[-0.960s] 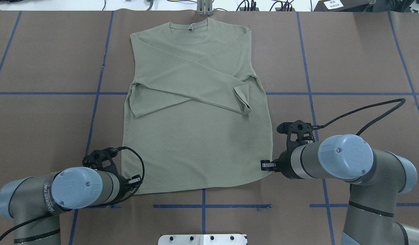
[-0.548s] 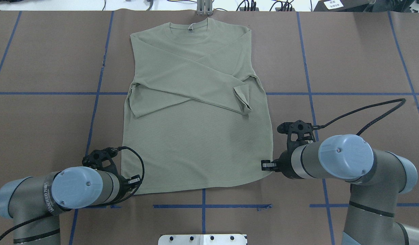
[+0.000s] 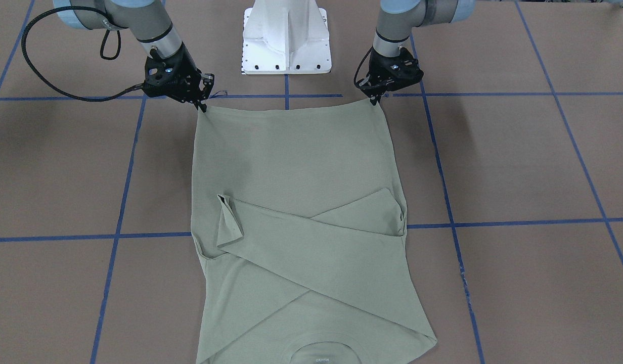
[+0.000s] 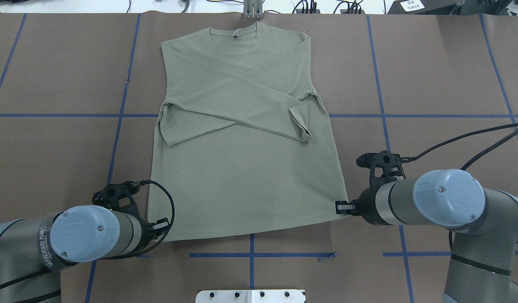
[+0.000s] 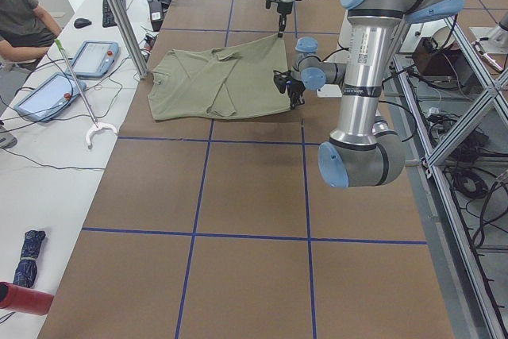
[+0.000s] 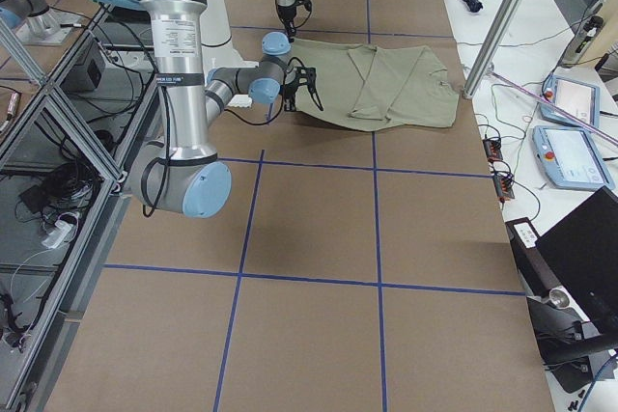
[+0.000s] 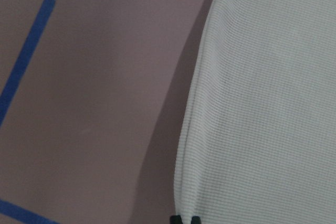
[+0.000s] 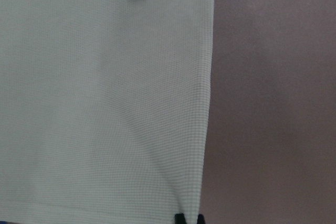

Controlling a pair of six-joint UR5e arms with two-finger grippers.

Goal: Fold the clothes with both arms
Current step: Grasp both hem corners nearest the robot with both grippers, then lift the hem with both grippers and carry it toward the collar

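Note:
The pale green long-sleeved shirt lies flat on the brown table, neck at the far side, both sleeves crossed over the chest. My left gripper is shut on the near left hem corner, and my right gripper is shut on the near right hem corner. In the front-facing view the left gripper and the right gripper pinch the two corners of the shirt, with the hem stretched between them. Each wrist view shows closed fingertips at the bottom edge against the shirt's side seam.
The white pedestal stands between the arm bases, just behind the hem. Blue tape lines cross the brown table cover. A metal post stands beyond the collar. A side table with tablets and a seated person flank the far side.
Both arms have moved slightly outward, the right one to the right and the left one to the left and upward. The hem has been drawn tauter between them.

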